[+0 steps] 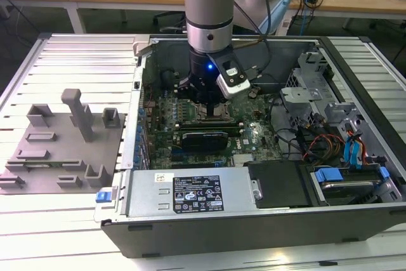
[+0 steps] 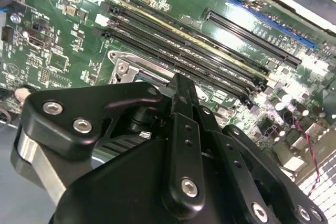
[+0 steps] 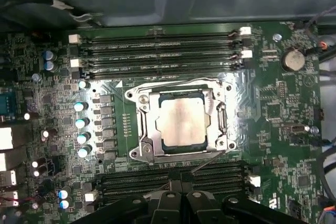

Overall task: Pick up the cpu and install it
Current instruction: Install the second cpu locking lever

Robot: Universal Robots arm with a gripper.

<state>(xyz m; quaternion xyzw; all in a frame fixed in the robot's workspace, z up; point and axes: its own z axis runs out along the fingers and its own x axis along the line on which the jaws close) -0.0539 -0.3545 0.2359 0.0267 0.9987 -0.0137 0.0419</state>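
Already sat flat inside the socket frame [image 3: 181, 121] on the motherboard [image 3: 273, 114]: the cpu [image 3: 181, 123]. Hovered just above, the gripper [image 3: 178, 195], fingers close together, gripping nothing. Probably light, stiff, fragile underneath; best held by opposite edges.

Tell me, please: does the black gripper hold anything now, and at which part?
Nothing is held. The pale silvery square cpu lies in the metal-rimmed socket frame, apart from the black gripper.
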